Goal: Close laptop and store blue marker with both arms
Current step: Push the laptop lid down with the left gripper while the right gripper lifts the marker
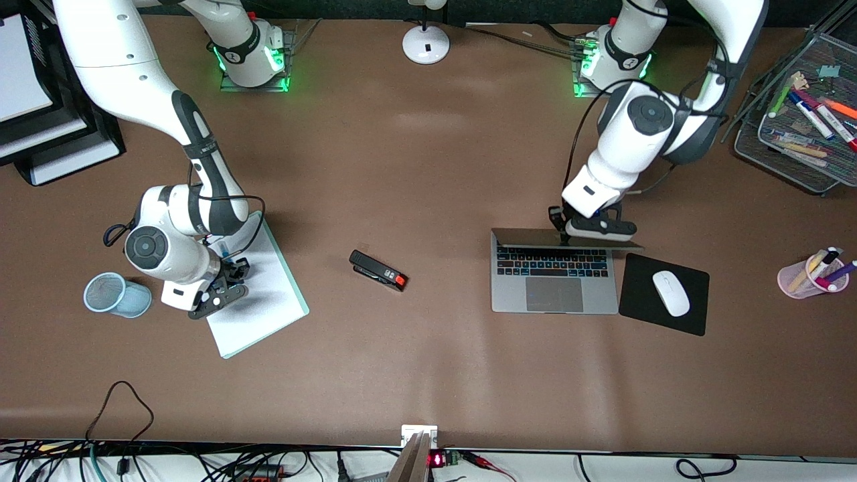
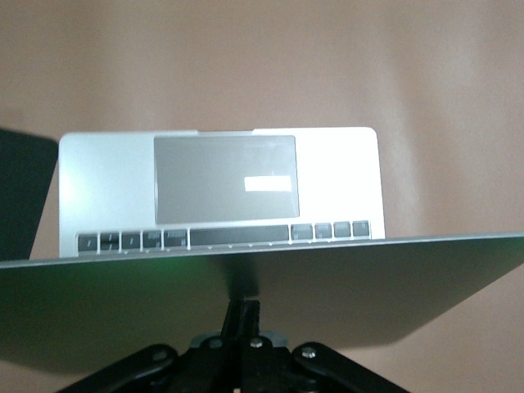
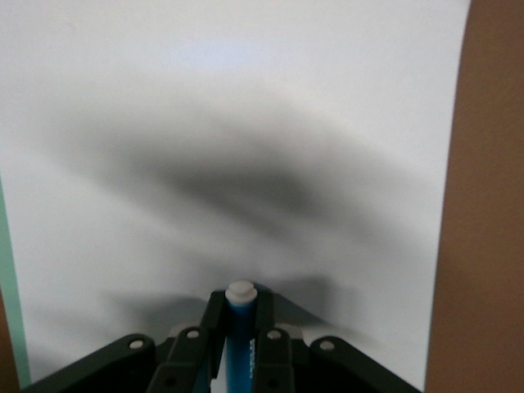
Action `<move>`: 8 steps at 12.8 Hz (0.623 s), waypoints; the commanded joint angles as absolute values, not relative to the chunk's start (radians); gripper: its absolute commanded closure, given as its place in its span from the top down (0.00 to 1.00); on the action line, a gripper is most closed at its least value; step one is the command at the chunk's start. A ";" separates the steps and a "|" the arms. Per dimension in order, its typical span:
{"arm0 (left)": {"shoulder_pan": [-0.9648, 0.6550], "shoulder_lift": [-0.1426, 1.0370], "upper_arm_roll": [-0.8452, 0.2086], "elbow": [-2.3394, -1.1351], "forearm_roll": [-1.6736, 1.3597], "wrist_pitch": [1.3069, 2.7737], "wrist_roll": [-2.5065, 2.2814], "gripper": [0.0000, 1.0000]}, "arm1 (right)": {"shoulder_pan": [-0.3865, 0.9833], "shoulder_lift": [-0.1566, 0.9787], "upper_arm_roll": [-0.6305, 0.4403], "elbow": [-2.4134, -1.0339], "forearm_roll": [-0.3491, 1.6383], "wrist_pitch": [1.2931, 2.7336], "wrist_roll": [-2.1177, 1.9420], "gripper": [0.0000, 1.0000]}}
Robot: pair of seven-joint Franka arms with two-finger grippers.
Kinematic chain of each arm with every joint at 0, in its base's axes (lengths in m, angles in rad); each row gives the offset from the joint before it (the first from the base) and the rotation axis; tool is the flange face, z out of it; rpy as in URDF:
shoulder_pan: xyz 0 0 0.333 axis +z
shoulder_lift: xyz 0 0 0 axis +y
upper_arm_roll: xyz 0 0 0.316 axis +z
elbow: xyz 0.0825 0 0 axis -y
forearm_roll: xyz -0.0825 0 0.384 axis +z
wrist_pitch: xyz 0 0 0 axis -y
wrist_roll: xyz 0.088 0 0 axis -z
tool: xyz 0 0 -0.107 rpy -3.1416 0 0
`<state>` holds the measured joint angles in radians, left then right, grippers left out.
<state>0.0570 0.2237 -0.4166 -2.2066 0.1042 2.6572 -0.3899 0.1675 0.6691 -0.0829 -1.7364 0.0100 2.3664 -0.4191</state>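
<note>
The silver-grey laptop [image 1: 554, 281] sits open toward the left arm's end of the table, its lid [image 1: 566, 239] tilted partway down over the keys. My left gripper [image 1: 566, 233] is shut, its fingertips against the outer face of the lid near its top edge. In the left wrist view the lid [image 2: 246, 278] spans the frame above my gripper [image 2: 244, 315], with the trackpad [image 2: 225, 180] past it. My right gripper [image 1: 231, 268] is shut on the blue marker [image 3: 240, 327], whitish end outward, just above a white notepad [image 1: 261, 294].
A blue mesh cup [image 1: 117, 294] stands upright beside the notepad. A black stapler [image 1: 378, 270] lies mid-table. A black mouse pad [image 1: 696, 314] with a white mouse [image 1: 671, 292] adjoins the laptop. A pink pen cup [image 1: 812, 274] and a mesh marker tray [image 1: 807, 167] stand at the left arm's end.
</note>
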 commanded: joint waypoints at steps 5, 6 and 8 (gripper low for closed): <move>0.072 0.515 -0.393 -1.913 0.242 2.658 -0.380 0.00 | 0.088 0.583 -0.083 -1.465 0.026 2.051 -0.561 0.00; 0.071 0.546 -0.393 -1.893 0.262 2.660 -0.382 0.00 | 0.066 0.556 -0.080 -1.466 0.028 2.049 -0.637 0.00; 0.068 0.607 -0.373 -1.855 0.287 2.681 -0.383 0.00 | 0.025 0.496 -0.083 -1.465 0.128 2.022 -0.838 0.00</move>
